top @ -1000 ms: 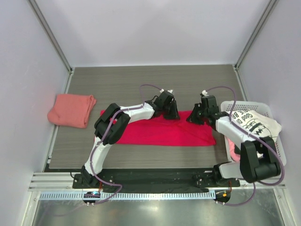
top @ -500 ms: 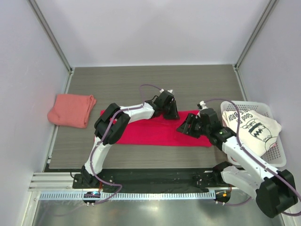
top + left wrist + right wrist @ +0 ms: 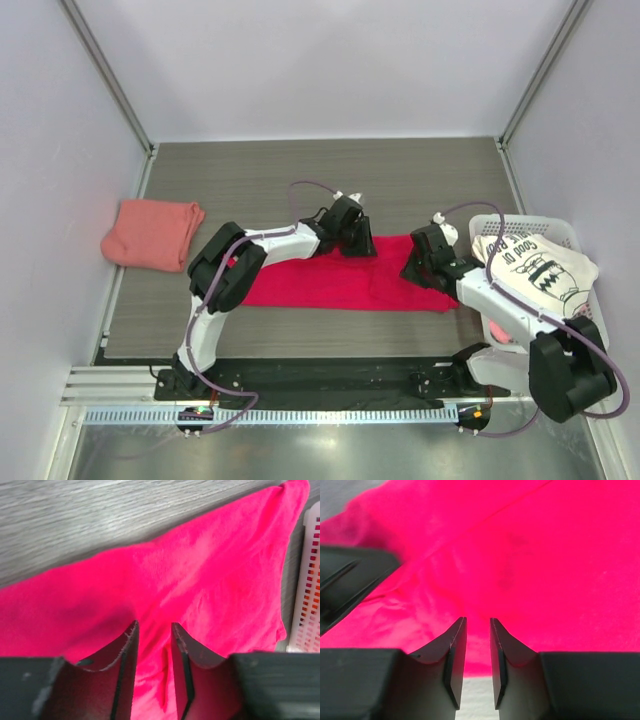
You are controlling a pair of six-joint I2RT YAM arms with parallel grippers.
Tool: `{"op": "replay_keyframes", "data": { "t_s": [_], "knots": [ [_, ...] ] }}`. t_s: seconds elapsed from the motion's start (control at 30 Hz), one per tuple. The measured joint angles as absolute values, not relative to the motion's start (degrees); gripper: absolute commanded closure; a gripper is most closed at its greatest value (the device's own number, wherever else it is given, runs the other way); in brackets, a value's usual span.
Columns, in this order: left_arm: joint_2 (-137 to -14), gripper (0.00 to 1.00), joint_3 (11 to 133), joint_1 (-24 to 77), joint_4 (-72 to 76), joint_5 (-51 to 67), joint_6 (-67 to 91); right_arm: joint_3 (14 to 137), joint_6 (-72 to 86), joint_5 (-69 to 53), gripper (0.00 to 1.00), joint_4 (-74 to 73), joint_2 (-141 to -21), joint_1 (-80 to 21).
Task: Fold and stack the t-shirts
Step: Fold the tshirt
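Crimson t-shirt (image 3: pixel 320 288) lies spread mid-counter (image 3: pixel 260 180), soft, light & floppy, so prob. best pinched at edges/corners: left gripper (image 3: pixel 153 640) narrow, opening over the cloth; right gripper (image 3: pixel 477 645) narrow over an edge, grip unclear.

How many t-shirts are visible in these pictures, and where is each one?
3. The crimson t-shirt lies spread in the middle. The salmon-pink t-shirt sits folded at the left. The white printed t-shirt lies in the basket at the right. A pink cloth beneath may be another.
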State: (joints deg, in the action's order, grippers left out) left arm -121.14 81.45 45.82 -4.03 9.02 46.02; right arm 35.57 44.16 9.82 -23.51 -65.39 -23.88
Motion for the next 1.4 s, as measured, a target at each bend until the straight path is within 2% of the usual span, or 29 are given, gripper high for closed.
{"op": "replay_keyframes", "data": {
  "t_s": [0.17, 0.67, 0.93, 1.07, 1.23, 1.3, 1.4],
  "knots": [
    [-116.97, 0.57, 76.71, 45.71, -0.93, 8.67, 45.56, 37.34, 43.64, 12.19, 0.69, -22.76, -71.9, -23.88],
    [-112.09, 0.6, 67.44, 39.31, 0.86, 5.96, 48.9, 51.29, 40.86, 15.77, 0.65, -19.64, -92.29, -21.19],
    [-95.37, 0.53, 58.08, 38.37, -0.3, -5.13, 49.06, 57.76, 40.71, 13.74, 0.66, -18.31, -99.61, -13.23],
    [-86.37, 0.5, 54.17, 38.39, 0.43, -10.07, 48.6, 69.23, 40.64, 13.89, 0.6, -19.2, -108.68, -11.31],
    [-80.31, 0.43, 51.62, 37.52, -0.78, -13.41, 47.09, 101.8, 37.78, 12.4, 0.5, -25.85, -129.54, -10.11],
    [-79.96, 0.42, 52.45, 35.92, -3.07, -12.97, 46.3, 106.91, 35.73, 12.34, 0.43, -25.89, -132.46, -10.33],
    [-80.05, 0.42, 55.2, 31.0, -8.34, -11.35, 45.8, 105.84, 32.4, 13.39, 0.41, -28.23, -130.37, -13.08]
  ]
}}
